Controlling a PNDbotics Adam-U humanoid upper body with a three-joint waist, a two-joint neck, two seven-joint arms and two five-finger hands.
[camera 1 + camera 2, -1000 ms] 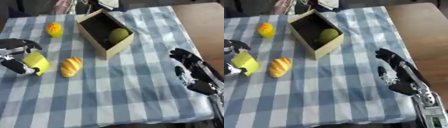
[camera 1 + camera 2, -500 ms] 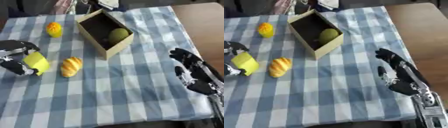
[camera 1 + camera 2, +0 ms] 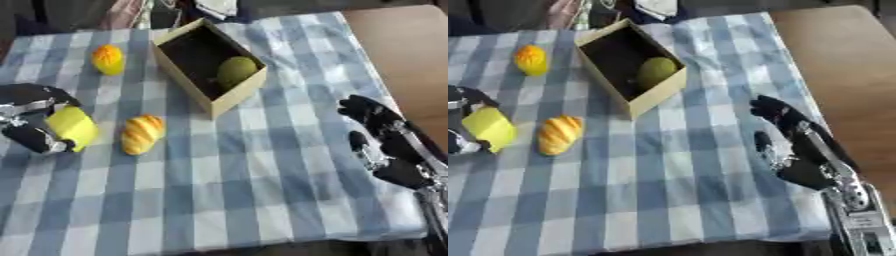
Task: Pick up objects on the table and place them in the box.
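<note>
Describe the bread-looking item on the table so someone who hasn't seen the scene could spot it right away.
Start at the open cardboard box on the blue checked tablecloth. Nearer the robot and to the box's left lies the small golden-brown bread roll, right beside the yellow block in the left hand. Its ridged, crusty top sets it apart from that plain block and the orange-yellow fruit farther back.
</note>
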